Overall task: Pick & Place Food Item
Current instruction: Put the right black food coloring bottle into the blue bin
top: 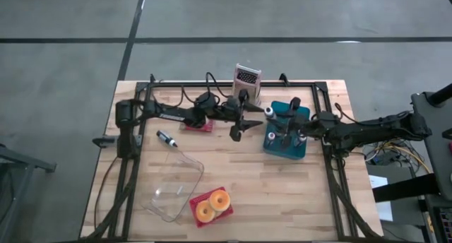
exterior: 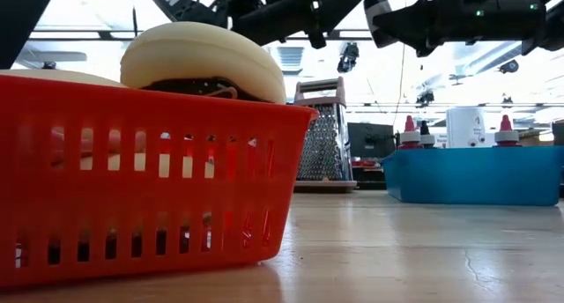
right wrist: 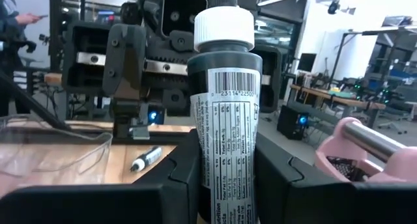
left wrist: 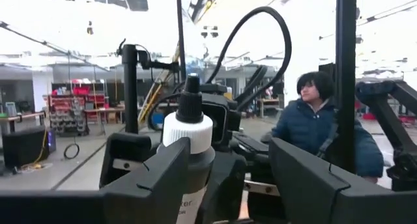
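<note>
The right gripper [right wrist: 225,178] was clamped on a dark bottle [right wrist: 225,107] with a white cap, held upright so its long axis ran straight up between the fingers [right wrist: 186,175]. The left gripper [left wrist: 228,185] faced it with fingers [left wrist: 163,182] spread apart; its wrist view showed the bottle standing just beyond and between those open fingers, so the bottle lay directly ahead of the left arm, though whether it touched them could not be told. From above, both grippers met over the table [top: 247,179] between the grater [top: 248,79] and the blue bin [top: 272,145], with the bottle's cap [top: 269,111] at the meeting point. The right wrist view alone showed the barcode label; a marker [right wrist: 144,159] and clear tub [right wrist: 58,149] lay behind. The low view showed the red basket [exterior: 132,180] holding donuts [exterior: 198,56], well apart, near the table's front edge. A person [left wrist: 322,120] sat beyond the table.
</note>
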`<action>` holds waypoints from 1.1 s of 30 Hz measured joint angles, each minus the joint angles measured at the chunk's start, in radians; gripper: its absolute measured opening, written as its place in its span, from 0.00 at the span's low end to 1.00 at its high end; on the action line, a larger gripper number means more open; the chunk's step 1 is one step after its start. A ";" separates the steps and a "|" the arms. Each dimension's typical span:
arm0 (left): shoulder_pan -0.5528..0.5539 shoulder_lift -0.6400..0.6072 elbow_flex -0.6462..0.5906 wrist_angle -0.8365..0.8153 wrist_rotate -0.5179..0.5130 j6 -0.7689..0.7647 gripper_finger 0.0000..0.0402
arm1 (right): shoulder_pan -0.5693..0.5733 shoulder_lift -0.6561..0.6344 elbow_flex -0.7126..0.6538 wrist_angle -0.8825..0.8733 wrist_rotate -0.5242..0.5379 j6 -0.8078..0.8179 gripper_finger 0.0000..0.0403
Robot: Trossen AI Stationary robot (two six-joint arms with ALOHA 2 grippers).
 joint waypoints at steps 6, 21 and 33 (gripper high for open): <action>0.002 0.037 0.029 0.011 0.000 -0.006 0.54 | 0.000 -0.005 -0.024 0.023 0.000 0.008 0.21; 0.050 0.033 -0.002 0.005 -0.076 -0.006 0.54 | 0.001 -0.028 -0.062 0.083 -0.010 -0.008 0.21; 0.049 0.035 0.009 0.045 -0.018 -0.031 0.54 | 0.001 -0.031 -0.062 0.072 0.005 -0.012 0.21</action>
